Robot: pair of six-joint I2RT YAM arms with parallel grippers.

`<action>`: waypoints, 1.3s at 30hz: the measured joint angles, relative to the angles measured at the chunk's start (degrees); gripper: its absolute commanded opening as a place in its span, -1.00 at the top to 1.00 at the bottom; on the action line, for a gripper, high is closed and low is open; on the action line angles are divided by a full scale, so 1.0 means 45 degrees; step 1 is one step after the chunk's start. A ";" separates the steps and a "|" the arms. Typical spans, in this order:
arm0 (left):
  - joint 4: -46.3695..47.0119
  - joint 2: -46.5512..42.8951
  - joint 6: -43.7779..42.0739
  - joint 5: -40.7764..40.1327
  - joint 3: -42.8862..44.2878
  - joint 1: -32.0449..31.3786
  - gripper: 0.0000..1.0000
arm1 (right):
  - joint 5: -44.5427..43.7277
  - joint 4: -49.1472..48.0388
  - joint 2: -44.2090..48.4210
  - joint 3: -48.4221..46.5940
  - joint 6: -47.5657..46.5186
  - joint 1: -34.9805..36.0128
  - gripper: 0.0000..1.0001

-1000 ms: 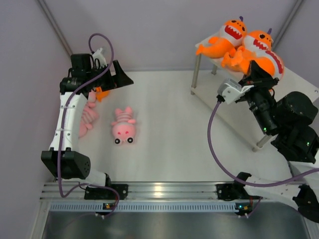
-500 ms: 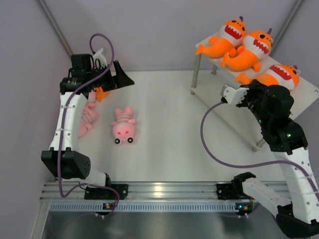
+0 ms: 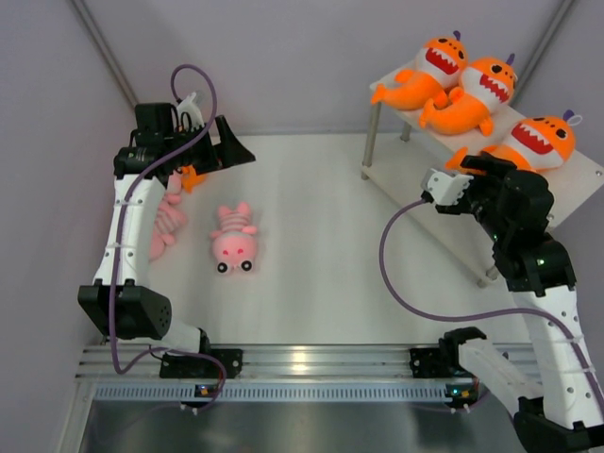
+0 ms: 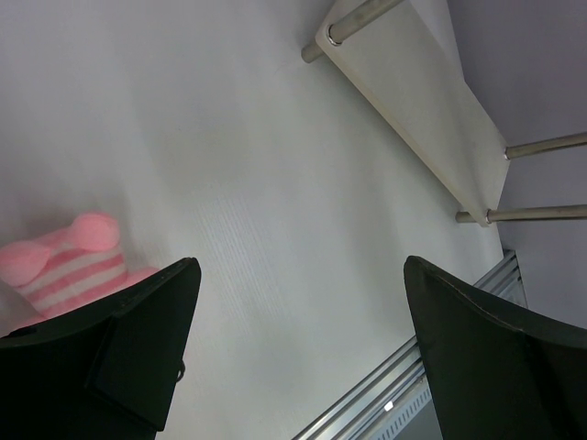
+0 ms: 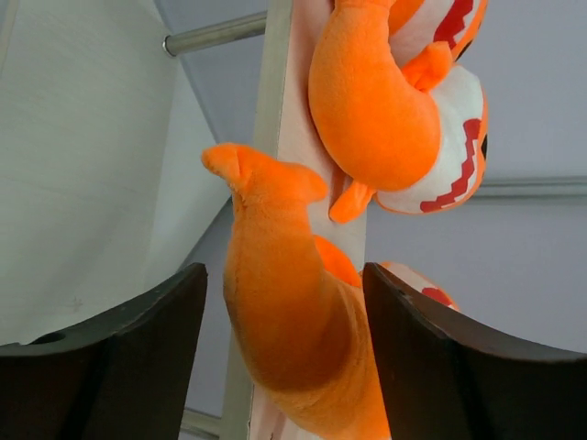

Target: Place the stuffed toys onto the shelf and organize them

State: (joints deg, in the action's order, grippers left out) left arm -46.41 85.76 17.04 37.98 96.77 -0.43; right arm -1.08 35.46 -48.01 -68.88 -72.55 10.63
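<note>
Three orange stuffed toys lie in a row on the shelf's [image 3: 583, 172] top board: one at the far end [image 3: 436, 68], one in the middle [image 3: 479, 92] and one nearest me [image 3: 533, 142]. My right gripper [image 3: 483, 166] is open at the tail of the nearest one. In the right wrist view that orange tail [image 5: 293, 312] lies between the spread fingers [image 5: 147, 339] with a gap on the left only. A pink plush [image 3: 233, 241] lies on the table. My left gripper [image 3: 226, 146] hangs open above the table's far left, holding nothing.
A second pink striped plush [image 3: 168, 219] and a scrap of orange plush [image 3: 193, 176] lie under the left arm. The left wrist view shows a pink striped plush [image 4: 64, 266] by the left finger and the shelf's lower board [image 4: 413, 101] on silver legs.
My right gripper lowered the third orange toy onto the top board, then opened and let it go there. The left arm has not moved.
</note>
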 measured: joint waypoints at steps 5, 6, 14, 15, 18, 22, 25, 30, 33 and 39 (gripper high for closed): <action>0.0000 0.0000 -0.0005 0.0034 -0.0015 0.0000 -0.97 | 0.0568 0.0058 0.0534 0.0000 0.0398 -0.0005 -0.68; 0.0000 0.0000 -0.0005 0.0034 -0.0019 0.0000 -0.97 | 0.0733 0.0078 0.0665 0.0000 0.0486 -0.0005 -0.69; 0.0000 0.0000 -0.0010 0.0044 -0.0019 0.0000 -0.97 | 0.3172 0.0889 0.0971 -0.1889 0.3016 -0.0015 -0.96; 0.0000 0.0000 -0.0024 0.0039 -0.0019 0.0000 -0.97 | 0.3478 0.0831 0.0928 -0.2492 0.3852 -0.0015 -0.95; -0.0005 0.0000 -0.0117 0.0039 -0.0019 0.0000 -0.97 | 0.3313 0.0583 0.0243 -0.5061 0.7427 -0.0010 -0.90; 0.0000 0.0005 -0.0359 0.0024 -0.0034 0.0000 -0.97 | 0.0379 0.0243 -0.1642 -0.8990 1.1434 -0.0044 -0.99; 0.0010 0.0000 -0.0549 0.0029 -0.0223 0.0000 -0.97 | -0.1273 0.0447 -0.3094 -1.0292 1.3712 -0.0933 -0.99; -0.0053 0.0005 -0.0831 0.0029 -0.0471 0.0000 -0.97 | -0.1870 0.1005 -0.4104 -0.8398 1.6937 -0.4148 -0.92; -0.0053 0.0005 -0.0899 0.0058 -0.0471 0.0000 -0.97 | -0.1749 0.1404 -0.4138 -0.6868 1.8306 -0.5493 -0.89; -0.0049 0.0073 -0.1078 0.0238 -0.0471 0.0000 -0.97 | -0.1637 0.0962 -0.4022 -0.5707 1.9647 -0.6290 -0.65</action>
State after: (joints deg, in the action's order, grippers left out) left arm -46.63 86.08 12.19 39.05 94.65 -0.43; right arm -8.45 39.79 -66.11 -94.56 15.86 -17.67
